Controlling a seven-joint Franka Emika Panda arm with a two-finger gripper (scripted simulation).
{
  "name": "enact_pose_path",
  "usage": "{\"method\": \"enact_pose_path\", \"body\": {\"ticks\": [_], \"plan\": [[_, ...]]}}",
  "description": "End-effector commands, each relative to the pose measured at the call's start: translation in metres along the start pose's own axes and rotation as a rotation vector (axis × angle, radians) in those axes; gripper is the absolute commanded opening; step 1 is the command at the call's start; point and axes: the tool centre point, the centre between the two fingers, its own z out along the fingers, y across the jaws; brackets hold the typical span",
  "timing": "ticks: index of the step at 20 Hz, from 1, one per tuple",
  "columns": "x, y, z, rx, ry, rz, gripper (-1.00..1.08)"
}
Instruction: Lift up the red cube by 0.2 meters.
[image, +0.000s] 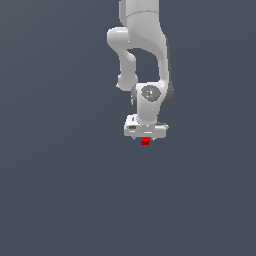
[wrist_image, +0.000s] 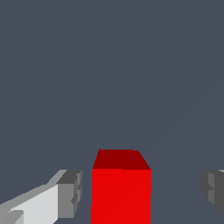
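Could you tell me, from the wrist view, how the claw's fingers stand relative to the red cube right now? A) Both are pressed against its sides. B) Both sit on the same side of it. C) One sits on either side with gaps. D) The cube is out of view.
C: in the wrist view the red cube sits between the two fingers of the claw, with grey background showing in a gap on each side.

No text, label, brand, number or sign can be read in either view; every surface that shows is plain.
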Motion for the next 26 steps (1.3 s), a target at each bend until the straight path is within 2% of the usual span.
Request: {"method": "enact_pose_path", "body": {"ticks": [1,9,10,26], "plan": [[-0.006,-0.006,0.013,-0.002,-0.001,0.013,1.00],[-0.013,-0.014,0.028,-0.004,-0.004,0.026,1.00],[-0.013,-0.014,0.028,-0.004,-0.004,0.026,-1.00],[-0.013,-0.014,0.019,-0.004,-0.004,0.025,-1.00]]}}
